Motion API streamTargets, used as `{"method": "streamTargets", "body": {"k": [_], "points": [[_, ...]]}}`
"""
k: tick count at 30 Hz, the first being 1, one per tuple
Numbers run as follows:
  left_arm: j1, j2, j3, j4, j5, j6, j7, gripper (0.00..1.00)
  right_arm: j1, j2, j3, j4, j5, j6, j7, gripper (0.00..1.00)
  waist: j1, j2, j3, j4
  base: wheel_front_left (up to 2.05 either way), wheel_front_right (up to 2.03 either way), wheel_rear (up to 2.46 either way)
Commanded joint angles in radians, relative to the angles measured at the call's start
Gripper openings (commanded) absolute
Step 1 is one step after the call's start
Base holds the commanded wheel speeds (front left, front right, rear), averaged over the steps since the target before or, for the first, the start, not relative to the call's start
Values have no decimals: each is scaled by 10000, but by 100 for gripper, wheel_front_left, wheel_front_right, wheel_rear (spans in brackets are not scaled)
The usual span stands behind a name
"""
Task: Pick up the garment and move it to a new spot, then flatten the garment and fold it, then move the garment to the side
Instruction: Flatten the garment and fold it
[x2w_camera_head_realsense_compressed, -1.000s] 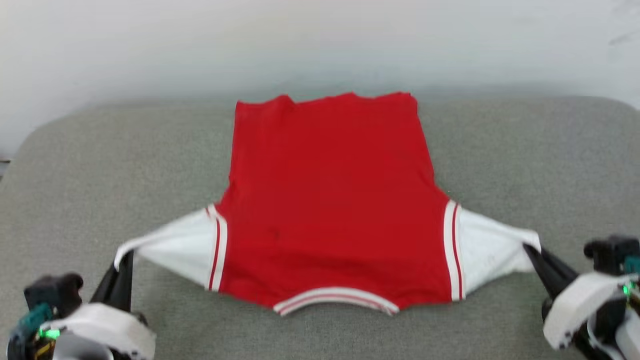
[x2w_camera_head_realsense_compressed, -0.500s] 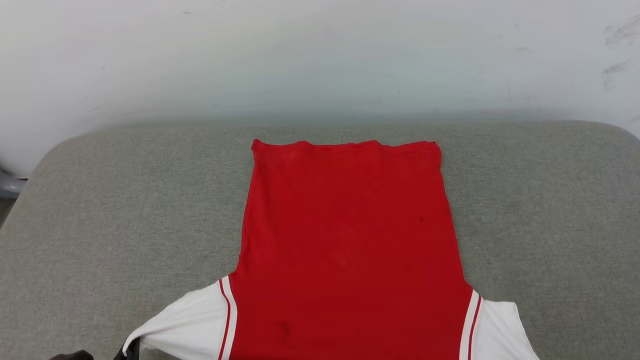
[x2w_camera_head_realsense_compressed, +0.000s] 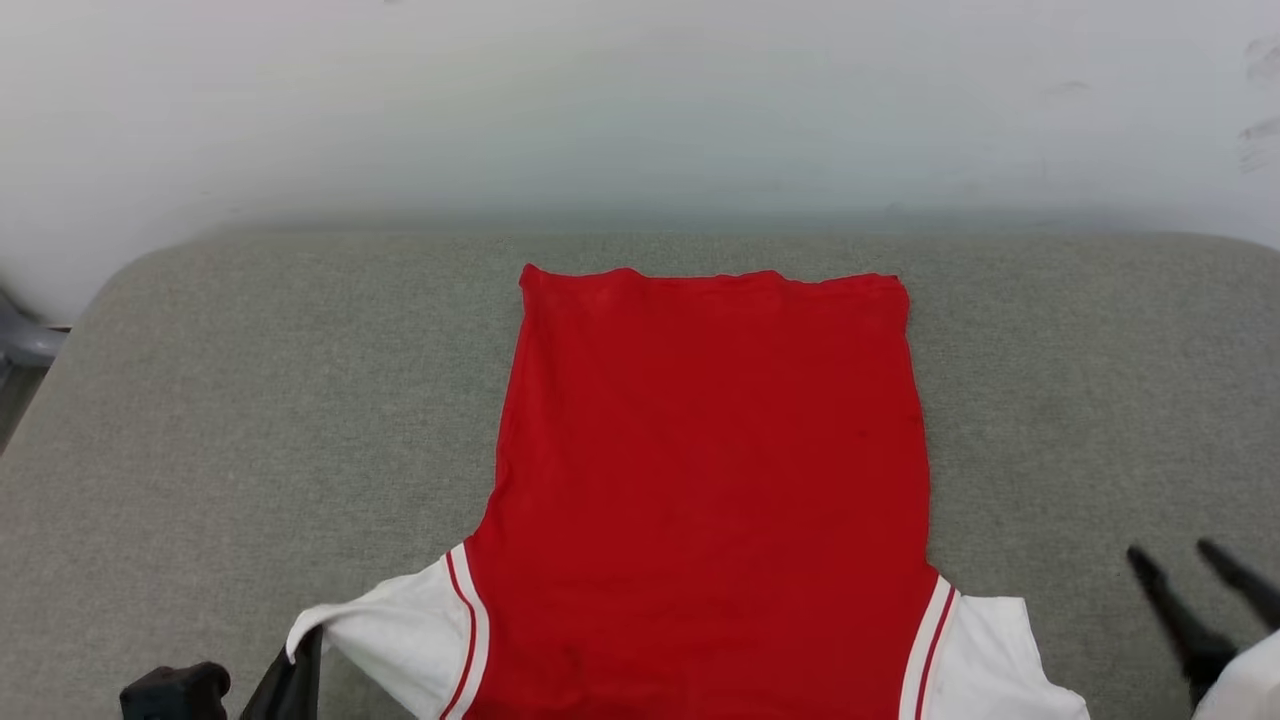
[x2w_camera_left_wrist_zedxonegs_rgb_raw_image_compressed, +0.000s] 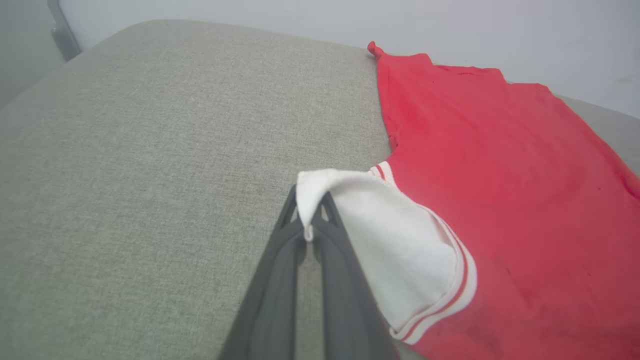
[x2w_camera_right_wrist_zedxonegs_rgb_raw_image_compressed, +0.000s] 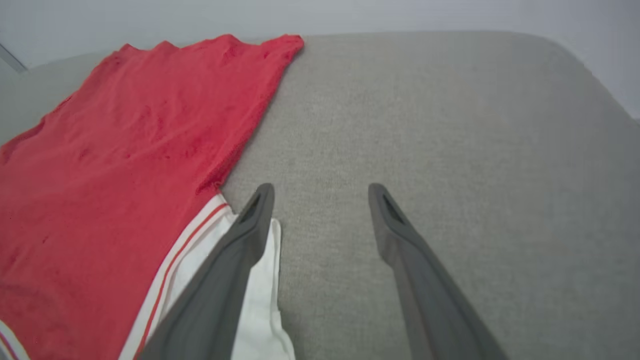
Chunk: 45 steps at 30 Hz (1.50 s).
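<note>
The garment (x2w_camera_head_realsense_compressed: 710, 480) lies spread back-up on the grey padded table (x2w_camera_head_realsense_compressed: 250, 400), its hem at the far end, red with white sleeves and striped trim. My left gripper (x2w_camera_head_realsense_compressed: 300, 665) at the lower left is shut on the tip of the white left sleeve (x2w_camera_left_wrist_zedxonegs_rgb_raw_image_compressed: 380, 225), which it holds pinched and slightly raised; the left wrist view shows that grip (x2w_camera_left_wrist_zedxonegs_rgb_raw_image_compressed: 309, 220). My right gripper (x2w_camera_head_realsense_compressed: 1175, 558) is open in the air above bare table just right of the right sleeve (x2w_camera_head_realsense_compressed: 990, 650), which lies flat. In the right wrist view its fingers (x2w_camera_right_wrist_zedxonegs_rgb_raw_image_compressed: 321, 192) are spread apart, and the left one overlaps the sleeve's edge (x2w_camera_right_wrist_zedxonegs_rgb_raw_image_compressed: 260, 300).
A white wall (x2w_camera_head_realsense_compressed: 640, 100) rises right behind the table's far edge. The table's far corners are rounded. A grey metal part (x2w_camera_head_realsense_compressed: 25, 345) shows past the left corner. Bare grey surface lies on both sides of the garment.
My right gripper has let go of the right sleeve, opened and drawn off to the right; the sleeve now lies flat. The left gripper still holds its sleeve. The camera has tilted up.
</note>
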<state>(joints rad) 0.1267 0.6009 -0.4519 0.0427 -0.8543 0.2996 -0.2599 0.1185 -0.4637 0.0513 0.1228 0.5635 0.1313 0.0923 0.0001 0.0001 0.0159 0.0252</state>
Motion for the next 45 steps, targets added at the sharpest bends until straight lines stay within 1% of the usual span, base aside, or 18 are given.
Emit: {"method": "streamTargets", "body": {"k": [1,4,7,10,11,15,18,20,22,25,27,28,31,35,38,40,42,45], "points": [[-239,-5,-32,-157,118,63,-32,0,-498,-285,-325,-521,-82,-10,117,100,-1,-1,203,113,0,0,0],[-558,-38,-67,-478,329,127,-36,0,-1457,-699,-757,-1245,-58,-10,567,100,-1,-1,571,293,0,0,0],[-902,-91,-142,-815,536,169,-30,0,-2633,-1164,-980,-1882,-94,-10,1244,100,-1,-1,1056,566,0,0,0],[-1295,-224,-179,-1093,740,187,-36,0,-4009,-1433,-918,-2233,-217,-10,2106,100,-1,-1,1605,831,0,0,0],[-1404,-274,-210,-1199,822,195,-38,0,-4513,-1483,-851,-2244,-197,-10,2562,100,-1,-1,1832,929,0,0,0],[-1882,-519,-274,-1437,1064,121,-50,0,-6567,-1722,-317,-1650,-143,-10,4776,100,-1,-1,2607,1301,0,0,0],[-2238,-778,-310,-1505,1219,13,-58,0,-7909,-1687,-93,-786,93,-10,6390,100,-1,-1,3107,1591,0,0,0],[-2479,-957,-301,-1532,1332,-76,-64,0,-8695,-1783,145,-190,201,-10,7503,100,-1,-1,3452,1753,0,0,0],[-2706,-1111,-318,-1548,1454,-175,-66,0,-9379,-1808,364,346,286,-10,8477,100,-1,-1,3765,1907,0,0,0],[-3029,-1365,-324,-1568,1633,-308,-69,0,-10174,-1843,768,905,129,-10,9544,100,-1,-1,4219,2126,0,0,0],[-3194,-1540,-293,-1576,1750,-401,-66,0,-10641,-1710,843,1259,-46,-10,9952,100,-1,-1,4513,2242,0,0,0],[-3194,-1540,-293,-1576,1750,-401,-66,0,-10641,-1710,843,1259,-46,-10,9952,100,-1,-1,4513,2242,0,0,0],[-3409,-1794,-295,-1574,1899,-551,-61,0,-11248,-1606,812,1843,-368,-10,10334,100,-1,-1,4966,2452,0,0,0],[-3610,-2122,-206,-1496,2106,-783,-62,0,-11762,-1408,841,2506,-868,-10,10363,100,-1,-1,5447,2685,0,0,0],[-3729,-2354,-151,-1411,2237,-977,-61,0,-11962,-1294,774,2904,-1099,-10,10168,100,-1,-1,5732,2846,0,0,0],[-3797,-2497,-95,-1333,2317,-1110,-61,0,-11793,-1268,899,3154,-1207,-10,10100,100,-1,-1,5855,2927,0,0,0],[-3812,-2614,-32,-1235,2395,-1226,-54,0,-11433,-1398,1149,3450,-1356,-8,10159,100,-1,-1,5906,2949,0,0,0],[-3822,-2783,54,-1096,2503,-1386,-53,0,-10843,-1403,1308,3914,-1269,-8,10203,100,-1,-1,5927,2966,0,0,0]]}}
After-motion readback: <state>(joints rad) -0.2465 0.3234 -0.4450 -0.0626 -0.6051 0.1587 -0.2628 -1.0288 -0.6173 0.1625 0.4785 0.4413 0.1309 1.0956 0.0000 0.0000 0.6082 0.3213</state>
